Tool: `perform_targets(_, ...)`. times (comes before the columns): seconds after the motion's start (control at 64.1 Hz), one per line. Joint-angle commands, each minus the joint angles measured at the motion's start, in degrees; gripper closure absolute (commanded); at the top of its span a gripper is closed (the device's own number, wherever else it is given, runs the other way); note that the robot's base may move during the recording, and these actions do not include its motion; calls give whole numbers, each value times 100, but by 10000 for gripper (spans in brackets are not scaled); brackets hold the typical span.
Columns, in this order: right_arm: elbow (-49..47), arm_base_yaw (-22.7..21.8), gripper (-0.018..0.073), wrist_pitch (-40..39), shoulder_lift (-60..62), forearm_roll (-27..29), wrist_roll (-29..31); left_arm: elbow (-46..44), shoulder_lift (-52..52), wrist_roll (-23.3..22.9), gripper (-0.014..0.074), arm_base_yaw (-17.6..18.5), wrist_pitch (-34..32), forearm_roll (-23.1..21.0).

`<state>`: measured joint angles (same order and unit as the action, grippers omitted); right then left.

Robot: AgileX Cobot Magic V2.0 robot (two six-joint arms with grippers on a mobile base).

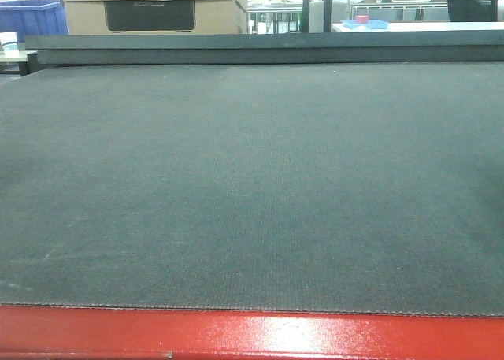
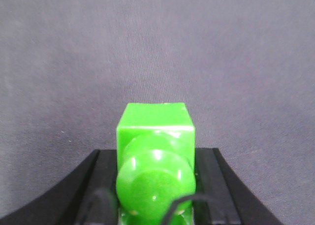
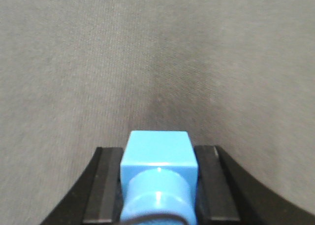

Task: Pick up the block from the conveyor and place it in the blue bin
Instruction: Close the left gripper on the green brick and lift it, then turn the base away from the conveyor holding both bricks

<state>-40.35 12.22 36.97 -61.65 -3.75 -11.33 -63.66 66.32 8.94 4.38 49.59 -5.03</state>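
Gripping hard, the right gripper [image 3: 158, 153] has its two black fingers [image 3: 106, 185] pressed against the sides of a small bright blue plastic block [image 3: 158, 178], whose round stud points back at the wrist camera. That's a firm clench on the task piece, with no gap on either side. Below it there's only grey woven fabric, most likely the belt, and I cannot tell how high the block hangs above it.

Over on the other side, the left gripper [image 2: 157, 156] is likewise closed around a glossy green plastic block [image 2: 155, 136] of the same single-stud shape.

In the front view, the wide dark grey-green woven conveyor belt [image 1: 252, 187] runs back from the glossy red metal frame [image 1: 252, 336] at the near edge. There's no block on it, and neither arm shows. Far back on the left sits a deep blue plastic bin [image 1: 31, 17], beside a brown cardboard box [image 1: 150, 5]. It could be the target, though I wouldn't swear to it.

My read is that the grab is done and the blue piece is in hand. What's left is the carry to the bin, the release above it and the drop. No bin shows under the block in the wrist view yet.
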Motion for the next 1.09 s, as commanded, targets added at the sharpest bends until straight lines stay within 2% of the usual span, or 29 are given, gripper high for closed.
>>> perform_targets(0.0, 47, -19, 718, -63, 559, -106, 40, 59, -402, -55, 707, 34, -173, -34)
perform_targets(0.234, -369, -19, 718, 225, 1615, -106, 58, 62, -1178, -55, 707, 34, -247, -23)
perform_targets(0.359, -864, 3, 718, 467, 1934, -106, 427, 62, -1553, -55, 707, 34, -249, -12)
perform_targets(0.609, -1747, 2, 718, 602, 2260, -106, 489, 62, -2075, -78, 707, 34, -262, 9)
perform_targets(0.718, -1841, 91, 718, 602, 2384, -106, 493, 62, -2253, -375, 707, 34, -354, 9)
perform_targets(1.077, -1841, 116, 718, 602, 2532, -106, 493, 62, -2274, -375, 707, 34, -474, 9)
